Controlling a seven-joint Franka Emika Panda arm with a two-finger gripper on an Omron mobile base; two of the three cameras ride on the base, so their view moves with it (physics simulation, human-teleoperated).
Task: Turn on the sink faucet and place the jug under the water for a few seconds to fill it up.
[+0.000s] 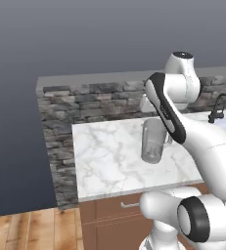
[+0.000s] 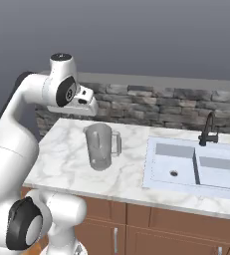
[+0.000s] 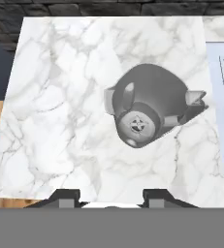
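White marble counter [image 3: 55,97] down below. Hovers over it with dark two-finger gripper [image 3: 112,196] open, holding nothing. Under gripper: see-through grey glass jug [image 3: 147,104], standing upright. Looks hard, slippery, easy to break. Best pinched gently at loop handle [image 3: 193,101].

A rendered kitchen. Shown by a white marble counter [image 2: 61,164] over brown wooden cabinets [image 2: 151,234] with small metal handles, a pale double-basin sink [image 2: 186,172] set into the top, and a dark gooseneck faucet [image 2: 207,128] behind it. Backed by a low grey stacked-stone wall [image 2: 176,109]. Floored in wood planks [image 1: 31,229]. Otherwise plain grey surroundings.
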